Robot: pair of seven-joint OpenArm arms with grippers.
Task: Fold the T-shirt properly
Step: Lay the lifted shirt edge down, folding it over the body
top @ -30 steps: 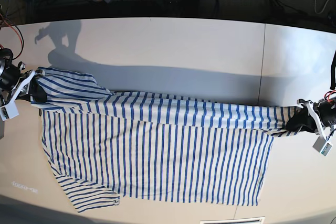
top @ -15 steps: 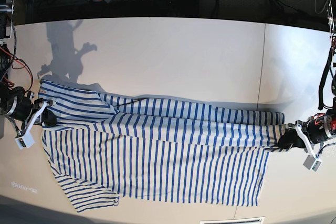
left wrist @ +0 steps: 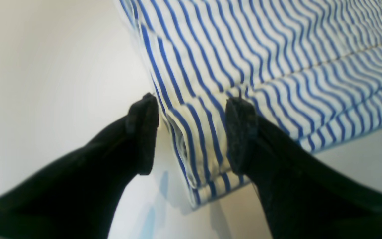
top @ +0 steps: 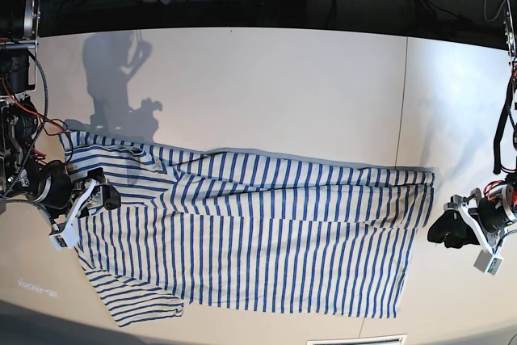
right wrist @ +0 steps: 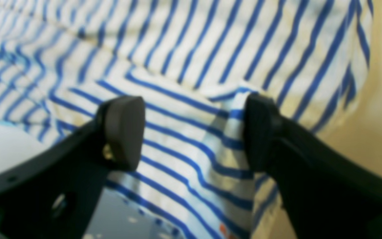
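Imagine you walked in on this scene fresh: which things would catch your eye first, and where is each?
First, the T-shirt, white with blue stripes, spread wide across the pale table, its far long edge folded over toward the middle. Then the two dark tools at its ends: the left tool open just off the shirt's edge on the base view's right, and the right tool open over the fabric near the sleeve on that view's left.

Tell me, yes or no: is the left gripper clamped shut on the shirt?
No: the left gripper stands open, with the shirt's folded corner lying loose below its fingers.
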